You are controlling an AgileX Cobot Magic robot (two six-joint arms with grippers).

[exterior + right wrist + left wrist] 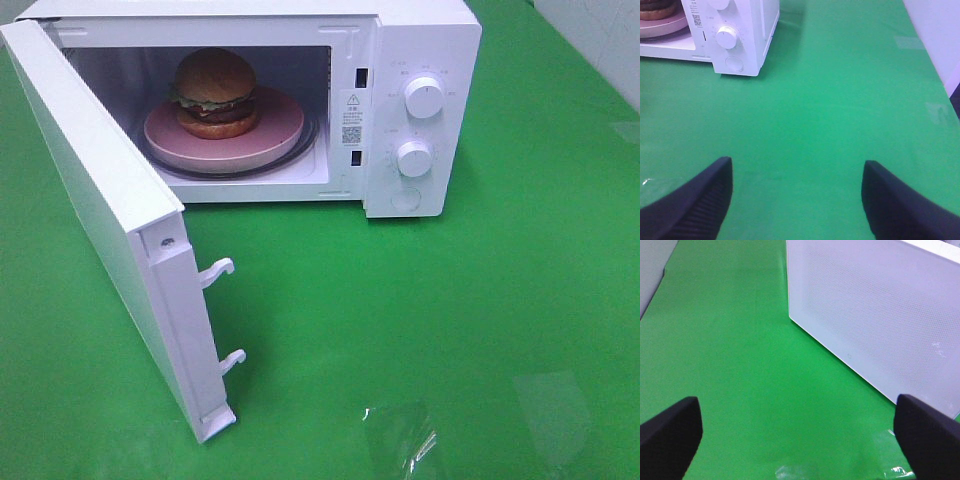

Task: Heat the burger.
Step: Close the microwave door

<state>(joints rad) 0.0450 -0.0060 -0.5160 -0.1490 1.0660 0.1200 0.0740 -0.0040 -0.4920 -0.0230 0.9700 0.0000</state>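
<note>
While both pairs of matte black jaws stand wide apart with nothing between them, your left gripper (800,440) faces the microwave door (875,315), a flat white panel with fine dots, and your right gripper (800,200) hangs over the smooth green table cover (840,100). Only the high camera shows you the whole burger (215,90), glossy and domed, sitting on the round pink plate (275,135) inside the open white microwave (425,40).

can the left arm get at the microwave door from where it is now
Probably yes: the left end effector, open and empty, faces the outer side of the swung-open door, with only green table between them.
</note>
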